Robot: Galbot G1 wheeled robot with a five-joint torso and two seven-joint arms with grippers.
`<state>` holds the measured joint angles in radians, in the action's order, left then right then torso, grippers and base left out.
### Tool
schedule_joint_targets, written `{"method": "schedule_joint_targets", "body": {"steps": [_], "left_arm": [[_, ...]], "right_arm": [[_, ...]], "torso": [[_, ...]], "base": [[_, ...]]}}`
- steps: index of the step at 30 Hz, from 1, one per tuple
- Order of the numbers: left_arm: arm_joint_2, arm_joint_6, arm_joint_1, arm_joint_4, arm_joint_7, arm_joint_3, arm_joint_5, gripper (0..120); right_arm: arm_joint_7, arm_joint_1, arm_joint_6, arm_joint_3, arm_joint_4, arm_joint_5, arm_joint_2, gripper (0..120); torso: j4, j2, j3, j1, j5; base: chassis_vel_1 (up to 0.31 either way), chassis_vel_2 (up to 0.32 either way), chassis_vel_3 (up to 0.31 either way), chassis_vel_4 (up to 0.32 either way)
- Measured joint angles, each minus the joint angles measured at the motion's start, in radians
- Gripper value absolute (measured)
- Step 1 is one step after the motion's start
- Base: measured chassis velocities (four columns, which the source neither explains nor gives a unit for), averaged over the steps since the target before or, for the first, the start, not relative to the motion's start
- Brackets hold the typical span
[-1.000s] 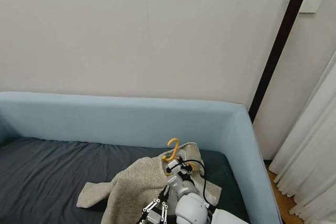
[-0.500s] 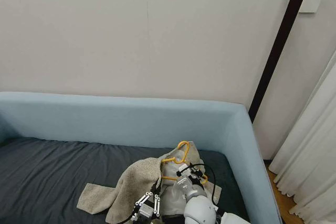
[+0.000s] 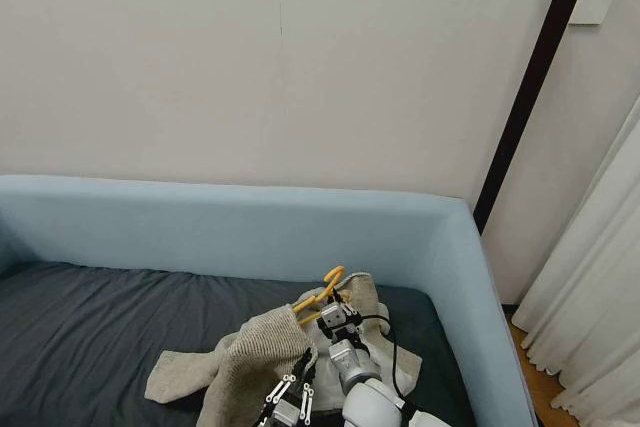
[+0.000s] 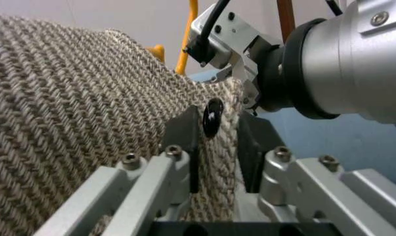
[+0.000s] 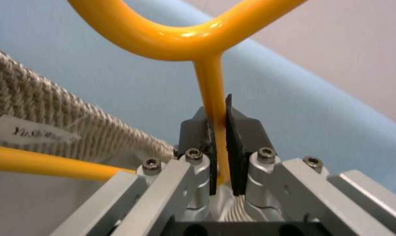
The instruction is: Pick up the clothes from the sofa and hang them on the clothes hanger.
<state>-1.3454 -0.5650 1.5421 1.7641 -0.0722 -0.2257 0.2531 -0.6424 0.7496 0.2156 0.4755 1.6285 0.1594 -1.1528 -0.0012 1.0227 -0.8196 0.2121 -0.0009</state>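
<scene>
The sweater [image 3: 245, 357], a beige knit, lies heaped on the dark seat [image 3: 80, 327] of the sofa [image 3: 200, 227], toward its right end and a little in front of the backrest. One part trails flat on the seat toward the left. The rest rises in a peak where the hanger [image 3: 318, 294] lifts it. The hanger is yellow and tilted, its hook pointing up toward the sofa's right back corner and one shoulder running down under the knit.

The right tool [image 3: 336, 315] stands just under the hook, at the top of the heap. In the right wrist view its fingers [image 5: 244, 130] are pressed together on the hanger's thin stem, just below where the hook curves away. The stem runs straight up between them. Beside the tool a shoulder of the hanger passes under the sweater's edge, where a white label [image 5: 27, 132] shows.

The left tool [image 3: 296, 379] is lower and nearer the robot, reaching up into the sweater just to the left of the right arm. In the left wrist view its fingers [image 4: 184, 140] are opening around a fold of the knit edge, with a black button [image 4: 213, 117] right at the tips. The right arm's body sits just beyond this fold.
</scene>
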Motion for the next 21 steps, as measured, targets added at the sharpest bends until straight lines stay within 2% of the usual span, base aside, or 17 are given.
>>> {"method": "schedule_joint_targets", "body": {"steps": [2,4,8,9,12,14,15,17,19,20,21], "left_arm": [[0.035,-0.022,0.010,0.021,0.005,-0.006,0.002,38],[0.051,-0.036,0.019,0.031,0.010,-0.013,0.003,41],[0.119,-0.116,0.079,0.071,0.030,-0.052,0.004,60],[0.119,-0.116,0.079,0.071,0.030,-0.052,0.004,60],[0.164,-0.169,0.129,0.107,0.047,-0.083,-0.011,72],[0.194,-0.199,0.157,0.147,0.079,-0.110,-0.059,81],[0.194,-0.199,0.157,0.147,0.079,-0.110,-0.059,81],[0.231,-0.199,0.174,0.209,0.103,-0.134,-0.155,90],[0.261,-0.160,0.173,0.255,0.108,-0.150,-0.247,98],[0.261,-0.160,0.173,0.255,0.108,-0.150,-0.247,98],[0.289,-0.105,0.159,0.287,0.107,-0.158,-0.329,99]], "right_arm": [[0.015,0.011,-0.023,-0.021,-0.002,-0.036,0.001,4],[0.020,0.013,-0.026,-0.029,-0.005,-0.049,0.002,4],[0.024,0.014,-0.020,-0.055,-0.022,-0.088,0.003,4],[0.024,0.014,-0.020,-0.055,-0.022,-0.088,0.003,4],[0.024,0.011,-0.009,-0.065,-0.036,-0.113,0.001,4],[0.024,0.008,-0.008,-0.070,-0.051,-0.132,-0.001,4],[0.024,0.008,-0.008,-0.070,-0.051,-0.132,-0.001,4],[0.028,0.006,-0.011,-0.073,-0.068,-0.157,-0.003,4],[0.032,0.006,-0.020,-0.073,-0.083,-0.179,-0.007,4],[0.032,0.006,-0.020,-0.073,-0.083,-0.179,-0.007,4],[0.035,0.008,-0.026,-0.073,-0.092,-0.195,-0.010,4]], "torso": [[-0.0002,0.000,0.000,0.000,-0.0001],[-0.0003,0.000,0.000,0.000,-0.0001],[0.0000,0.000,0.000,0.000,-0.0001],[0.0000,0.000,0.000,0.000,-0.0001],[0.0001,0.000,0.000,0.000,0.0000],[0.0001,0.000,0.000,0.000,-0.0002],[0.0001,0.000,0.000,0.000,-0.0002],[0.0001,0.000,0.000,0.000,-0.0001],[-0.0001,0.000,0.000,0.000,0.0000],[-0.0001,0.000,0.000,0.000,0.0000],[0.0000,0.000,0.000,0.000,0.0000]], "base": [[0.000,0.000,0.000,0.000],[0.000,0.000,0.000,0.000],[0.000,0.000,0.000,0.000],[0.000,0.000,0.000,0.000],[0.000,0.000,0.000,0.000],[0.000,0.000,0.000,0.000],[0.000,0.000,0.000,0.000],[0.000,0.000,0.000,0.000],[0.000,0.000,0.000,0.000],[0.000,0.000,0.000,0.000],[0.000,0.000,0.000,0.000]]}}
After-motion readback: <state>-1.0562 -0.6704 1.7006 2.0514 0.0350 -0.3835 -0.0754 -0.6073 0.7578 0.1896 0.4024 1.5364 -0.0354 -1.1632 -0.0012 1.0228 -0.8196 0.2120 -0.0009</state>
